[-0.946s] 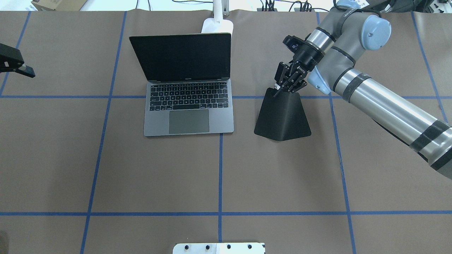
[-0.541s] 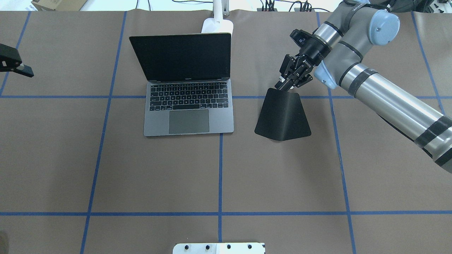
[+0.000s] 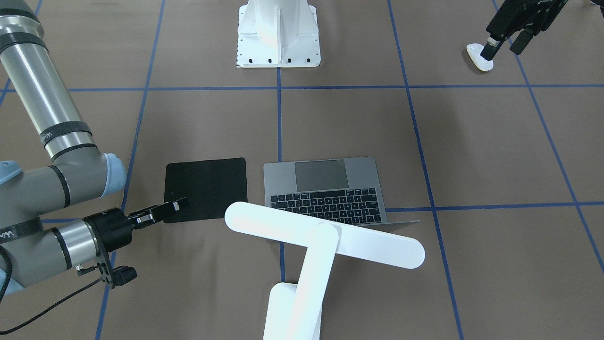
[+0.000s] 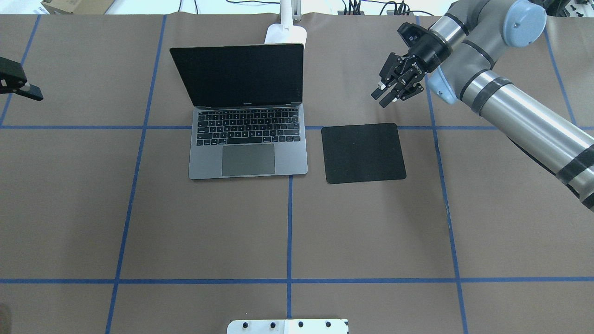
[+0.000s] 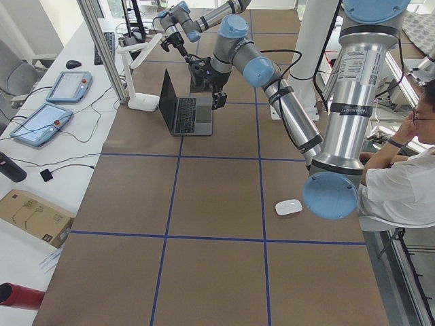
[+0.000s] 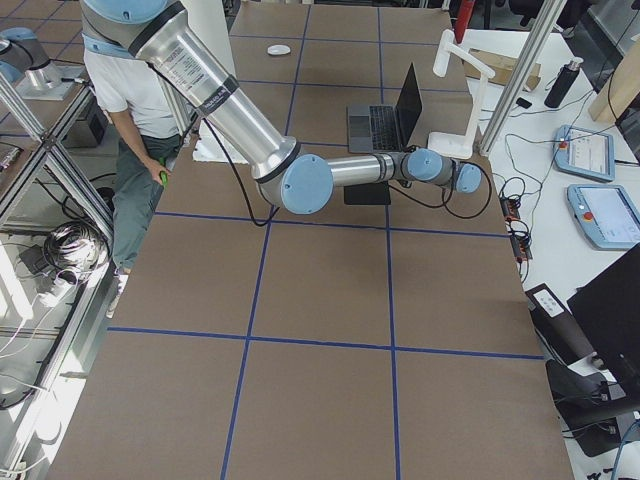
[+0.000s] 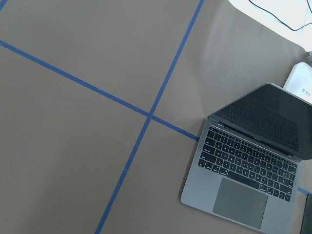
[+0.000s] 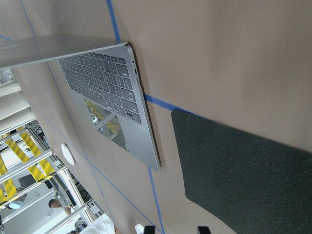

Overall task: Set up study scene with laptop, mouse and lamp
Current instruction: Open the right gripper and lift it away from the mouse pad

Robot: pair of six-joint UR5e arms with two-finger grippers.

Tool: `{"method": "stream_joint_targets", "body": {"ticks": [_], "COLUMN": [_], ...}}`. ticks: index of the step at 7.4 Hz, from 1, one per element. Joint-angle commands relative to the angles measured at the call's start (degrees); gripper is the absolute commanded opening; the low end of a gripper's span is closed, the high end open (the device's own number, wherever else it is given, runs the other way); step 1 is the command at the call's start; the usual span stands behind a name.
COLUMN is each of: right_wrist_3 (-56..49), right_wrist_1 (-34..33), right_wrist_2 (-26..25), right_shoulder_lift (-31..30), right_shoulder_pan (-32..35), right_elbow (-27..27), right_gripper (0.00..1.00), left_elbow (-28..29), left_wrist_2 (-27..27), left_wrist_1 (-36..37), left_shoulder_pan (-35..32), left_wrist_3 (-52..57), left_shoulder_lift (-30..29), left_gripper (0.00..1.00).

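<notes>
We see the mat (image 4: 363, 153) now lying flat on the worktop (image 4: 209, 232), just right of the laptop (image 4: 248, 149). Half a second ago its far edge was pinched up into a tent. The right claw (image 4: 382, 96) has let go and risen clear toward the far edge, jaws partly apart, holding nothing. The laptop has not moved. It is open near the middle of the far edge, long axis running left to right, screen at the back, trackpad toward the robot. The lamp (image 3: 325, 238) stands behind it, bar head lying roughly left to right above the lid. The mouse (image 3: 478, 57) sits by the worktop's left end. The left claw (image 3: 502, 50) hangs over it, jaws apart, gripping nothing; it does not touch the mouse.
</notes>
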Motion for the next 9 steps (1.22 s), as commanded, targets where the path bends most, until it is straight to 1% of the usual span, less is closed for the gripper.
{"method": "stream_joint_targets", "body": {"ticks": [1, 2, 3, 4, 5, 6, 7, 8, 9], "right_wrist_3": [0.1, 0.1, 0.5, 2.9, 9.4, 14.8, 15.2, 15.1, 14.6], "right_wrist_1": [-0.4, -0.4, -0.3, -0.3, -0.3, 0.5, 0.5, 0.6, 0.8], "right_wrist_2": [0.1, -0.1, -0.4, -2.8, -5.3, -11.1, -18.6, -24.4, -31.5], "right_shoulder_lift": [-1.6, -6.0, -11.4, -15.8, -18.1, -20.3, -22.1, -25.0, -28.1], "right_shoulder_pan": [2.0, 3.2, 4.9, 6.3, 8.1, 10.1, 12.9, 14.7, 16.4], "right_elbow": [0.3, 4.0, 9.3, 14.4, 16.2, 19.0, 22.4, 26.5, 31.4], "right_gripper": [0.5, 0.58, 0.62, 0.54, 0.47, 0.42, 0.41, 0.41, 0.42], "left_elbow": [0.0, 0.0, 0.0, 0.0, 0.0, 0.0, 0.0, 0.0, 0.0], "left_wrist_2": [0.0, 0.0, 0.0, 0.0, 0.0, 0.0, -0.1, -0.1, 0.0], "left_wrist_1": [0.0, 0.0, 0.0, 0.0, 0.0, 0.0, 0.0, 0.0, 0.0], "left_shoulder_pan": [0.0, 0.0, 0.1, 0.1, 0.1, 0.1, 0.1, 0.0, 0.0], "left_wrist_3": [0.0, 0.0, 0.0, 0.0, 0.0, 0.0, 0.0, 0.0, 0.1], "left_shoulder_lift": [-0.1, -0.1, -0.2, -0.2, -0.2, -0.2, -0.2, -0.2, 0.1], "left_gripper": [1.0, 1.0, 1.0, 1.0, 1.0, 1.0, 1.0, 1.0, 1.0]}}
